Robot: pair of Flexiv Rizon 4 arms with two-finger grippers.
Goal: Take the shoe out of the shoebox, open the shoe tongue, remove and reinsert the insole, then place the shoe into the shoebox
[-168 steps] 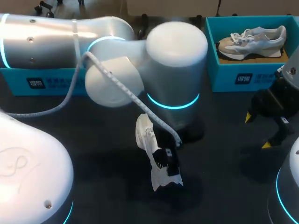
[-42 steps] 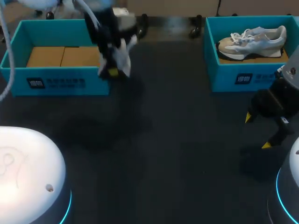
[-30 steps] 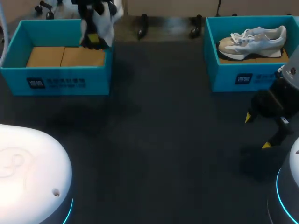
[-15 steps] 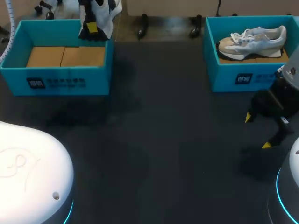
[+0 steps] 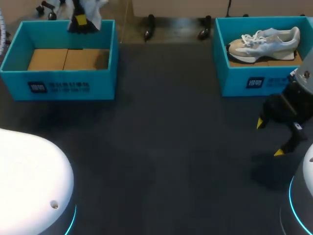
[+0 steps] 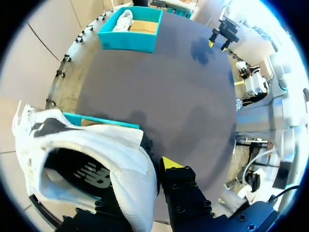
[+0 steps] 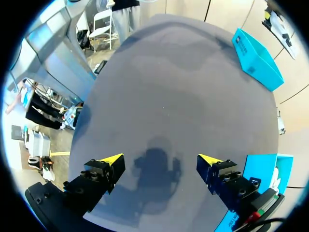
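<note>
Judging by where things lay, the task was near its end. The white shoe (image 6: 96, 159) hung in the air over the far wall of the left shoebox (image 5: 63, 85), whose cardboard floor was bare. What looked like the insole (image 6: 79, 175) sat inside the shoe. Only lowering and letting go seemed left. The left tool (image 6: 153, 171) pinched the shoe's side, one yellow tip outside it and the other hidden. The right tool (image 5: 270, 137) hovered, spread wide and holding nothing, over the right side of the counter (image 5: 171, 147).
</note>
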